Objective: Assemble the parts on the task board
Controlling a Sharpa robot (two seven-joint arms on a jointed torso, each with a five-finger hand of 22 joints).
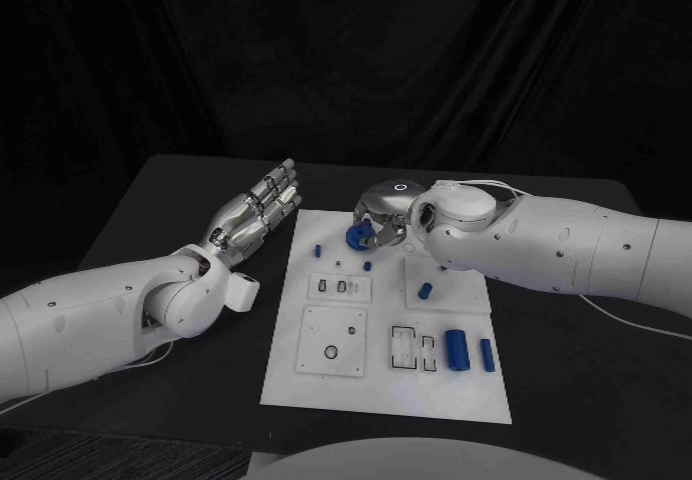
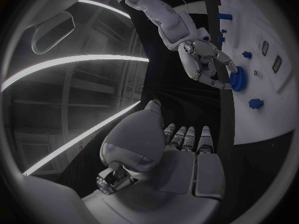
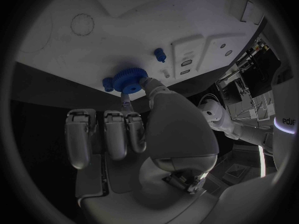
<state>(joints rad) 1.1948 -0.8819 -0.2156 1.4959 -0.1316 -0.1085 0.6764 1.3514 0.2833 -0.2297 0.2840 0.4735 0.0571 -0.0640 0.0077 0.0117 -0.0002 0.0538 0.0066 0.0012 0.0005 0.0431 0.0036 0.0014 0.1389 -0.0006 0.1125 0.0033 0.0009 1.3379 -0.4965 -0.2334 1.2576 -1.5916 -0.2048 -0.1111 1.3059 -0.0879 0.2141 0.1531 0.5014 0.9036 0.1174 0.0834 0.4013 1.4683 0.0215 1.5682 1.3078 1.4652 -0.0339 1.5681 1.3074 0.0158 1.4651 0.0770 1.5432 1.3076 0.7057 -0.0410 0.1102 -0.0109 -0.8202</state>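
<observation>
Fingers point(image 3: 132, 100) of our right hand point(image 1: 387, 212) are pinching the gear point(image 1: 358, 235) at the board's point(image 1: 378, 395) far edge, left hand point(image 1: 257, 212) hovering spread and empty; we are risking the gear slipping or seating crooked.

Blue gear point(image 3: 131, 79) and parts point(image 1: 456, 350) on white task board point(image 1: 389, 400), black table point(image 1: 577, 380).

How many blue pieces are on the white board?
7, maybe more hidden. A blue gear at the right hand, small pieces at and, two cylinders near the front.
</observation>
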